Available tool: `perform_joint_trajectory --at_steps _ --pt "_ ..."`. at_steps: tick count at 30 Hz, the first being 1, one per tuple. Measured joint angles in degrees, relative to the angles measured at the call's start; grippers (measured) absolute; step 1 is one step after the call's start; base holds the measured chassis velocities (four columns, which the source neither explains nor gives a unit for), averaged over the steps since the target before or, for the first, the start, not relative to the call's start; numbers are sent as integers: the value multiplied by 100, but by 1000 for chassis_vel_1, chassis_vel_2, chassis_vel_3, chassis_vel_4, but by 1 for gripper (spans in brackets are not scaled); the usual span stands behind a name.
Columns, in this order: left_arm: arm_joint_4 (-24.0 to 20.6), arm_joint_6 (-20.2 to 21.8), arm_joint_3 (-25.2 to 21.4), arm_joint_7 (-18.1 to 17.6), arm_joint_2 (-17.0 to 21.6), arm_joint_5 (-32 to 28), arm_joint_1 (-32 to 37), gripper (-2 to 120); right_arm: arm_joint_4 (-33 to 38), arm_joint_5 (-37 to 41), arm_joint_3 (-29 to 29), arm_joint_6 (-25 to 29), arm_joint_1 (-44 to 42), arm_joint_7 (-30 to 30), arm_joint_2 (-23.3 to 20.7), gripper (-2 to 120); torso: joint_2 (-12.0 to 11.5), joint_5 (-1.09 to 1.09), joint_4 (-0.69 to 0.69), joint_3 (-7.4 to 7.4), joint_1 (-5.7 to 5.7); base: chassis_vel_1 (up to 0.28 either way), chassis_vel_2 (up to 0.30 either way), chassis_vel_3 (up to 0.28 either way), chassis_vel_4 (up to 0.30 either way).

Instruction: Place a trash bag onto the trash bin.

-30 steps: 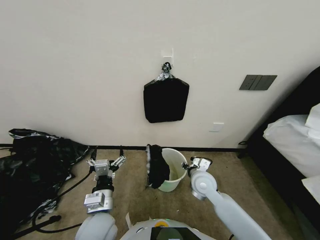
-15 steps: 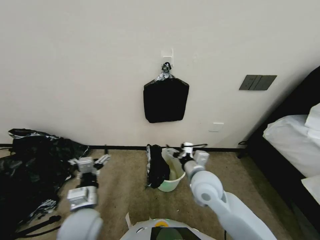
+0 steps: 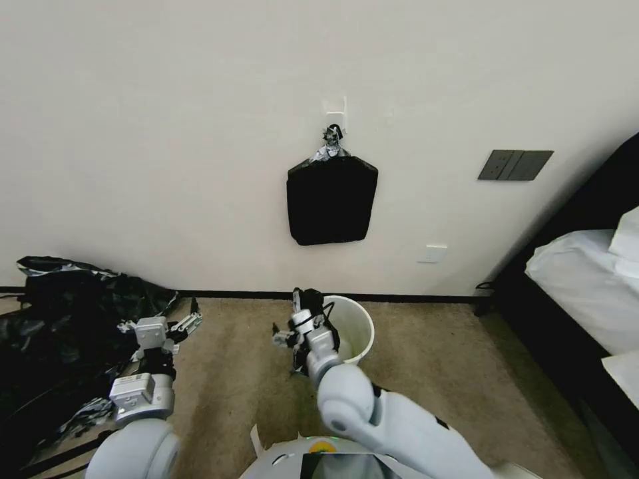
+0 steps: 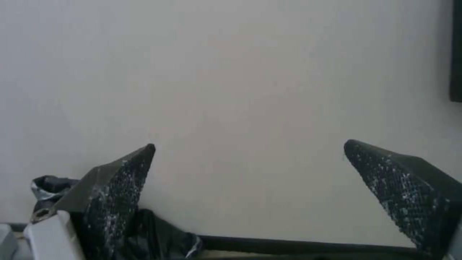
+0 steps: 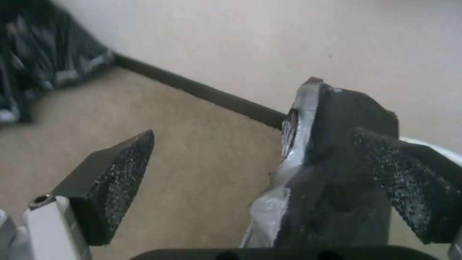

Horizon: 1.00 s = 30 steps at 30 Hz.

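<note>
The cream-white trash bin [image 3: 359,320] stands on the carpet by the wall. A thin black trash bag [image 3: 306,297] is draped over its left rim and hangs down the outside. My right gripper [image 3: 301,320] is at the bin's left side, open, level with the bag. In the right wrist view the trash bag [image 5: 337,162] lies between the spread fingers of the right gripper [image 5: 252,133], close against one finger [image 5: 409,195], with the bin's rim [image 5: 433,148] behind. My left gripper [image 3: 162,318] hangs open and empty, well left of the bin; the left gripper [image 4: 249,144] faces the wall.
A flat black stack of bags [image 3: 331,199] hangs from a wall hook above the bin. A large heap of black sheeting [image 3: 60,332] and cables cover the floor at the left. A bed [image 3: 586,279] fills the right side. Bare carpet [image 3: 432,352] lies right of the bin.
My right arm has swung from the bin's right side across to its left, bringing the open gripper to the bag. The left arm has drawn back to the left, still open.
</note>
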Motion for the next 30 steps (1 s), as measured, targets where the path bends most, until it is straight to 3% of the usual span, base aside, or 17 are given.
perform_joint_trajectory --at_steps 9,13,16,20,23,30 --pt "-81 2 365 -9 -29 161 -84 100 -487 -505 -111 -281 86 -126 41 97 0 1 0 0 0 0 0 0 0" --pt "-81 1 557 -23 -32 188 -191 100 -627 -702 -66 -270 106 -166 -7 88 0 1 0 0 0 0 0 0 0" --pt "-80 -13 639 -32 -39 190 -243 100 -661 -734 34 -156 110 -172 -143 73 0 1 0 0 0 0 0 0 0" --pt "-72 -26 658 -34 -51 190 -258 100 -647 -703 106 -68 81 -173 -248 66 0 2 0 0 0 0 0 0 0" --pt "-32 -32 743 -39 -42 187 -360 100 -589 -633 258 24 51 -172 -386 46 0 2 0 0 0 0 0 0 0" --pt "39 -25 820 -42 18 177 -502 100 -590 -534 585 169 7 -212 -623 26 0 1 0 0 0 0 0 0 0"
